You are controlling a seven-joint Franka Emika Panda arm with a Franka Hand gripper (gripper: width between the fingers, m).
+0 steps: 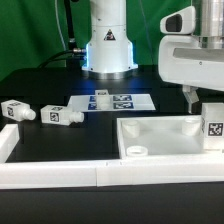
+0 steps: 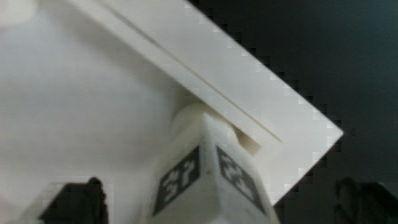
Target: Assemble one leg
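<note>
A leg [image 1: 213,122] stands upright in the corner of the wide white tray-like piece [image 1: 160,133] at the exterior view's right. In the wrist view the leg [image 2: 214,175] shows its tagged faces, set at the corner of the tray-like piece [image 2: 107,100]. My gripper [image 1: 208,99] hovers over the leg's top. It is open, and its dark fingertips [image 2: 75,200] stand wide on either side of the leg without touching it. Two more identical legs [image 1: 17,110] [image 1: 60,116] lie on the table at the exterior view's left.
The marker board [image 1: 115,101] lies flat behind the tray-like piece, in front of the robot base [image 1: 108,45]. A white rail [image 1: 90,175] runs along the table's front edge and turns up the left side.
</note>
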